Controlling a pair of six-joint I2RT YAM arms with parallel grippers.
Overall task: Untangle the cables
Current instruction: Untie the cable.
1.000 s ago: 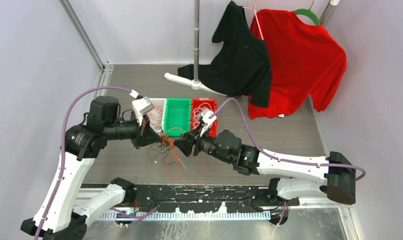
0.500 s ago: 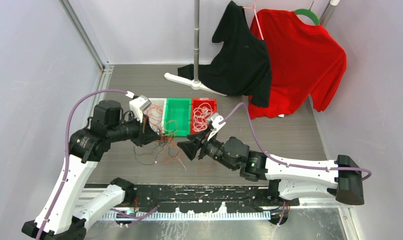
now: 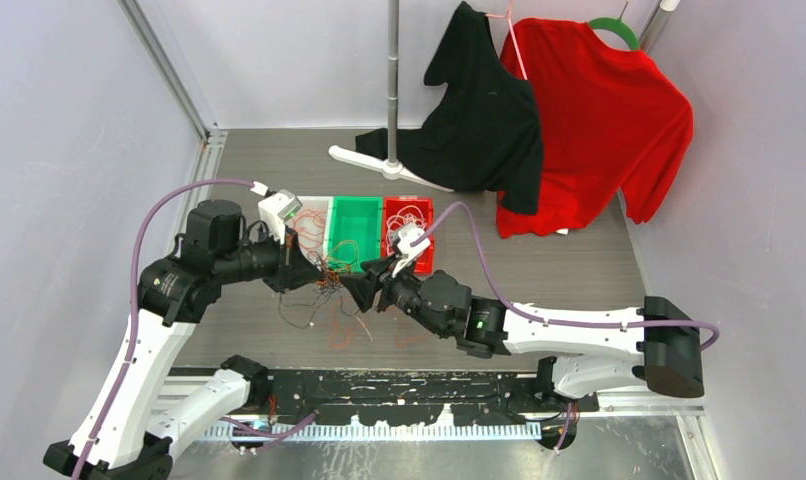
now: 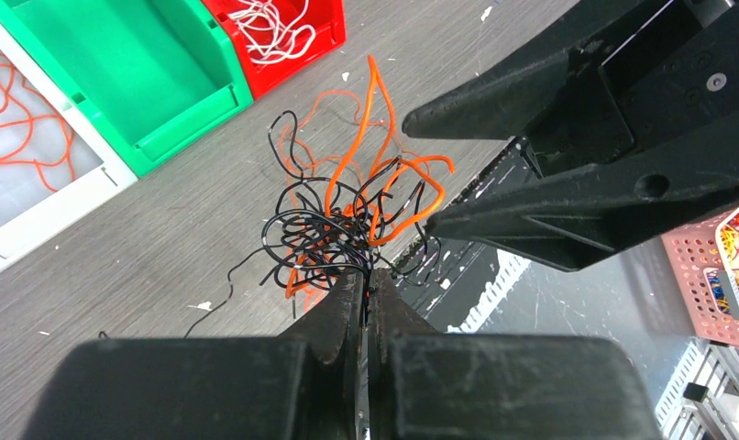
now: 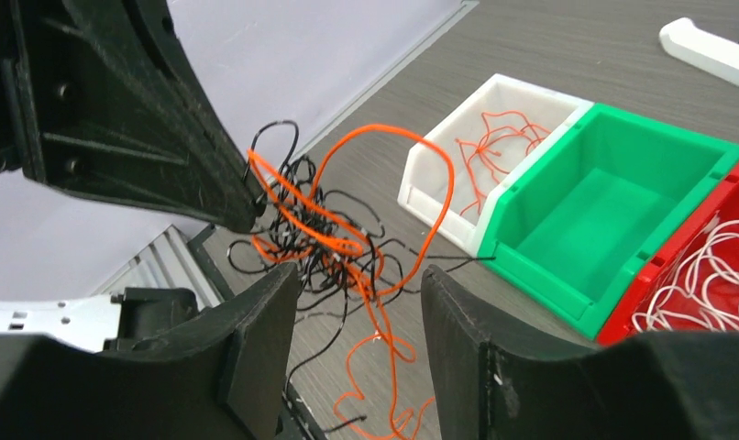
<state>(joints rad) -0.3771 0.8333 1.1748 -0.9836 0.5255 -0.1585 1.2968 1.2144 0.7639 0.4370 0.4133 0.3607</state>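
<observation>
My left gripper (image 4: 367, 286) pinches one tangle of orange and black cables (image 4: 334, 225), on the near side of the white bin (image 4: 45, 225), green bin (image 4: 118, 73) and red bin (image 4: 288, 69). My right gripper (image 5: 358, 280) is open beside it.

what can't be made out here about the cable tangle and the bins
Left wrist view: the shut left gripper hides exactly which cables it pinches.
Top view: single strands are too thin to follow; the right gripper covers part of the tangle.
Right wrist view: whether the right gripper touches any strand is unclear.
Left wrist view: the red bin is cut off by the top edge.
</observation>
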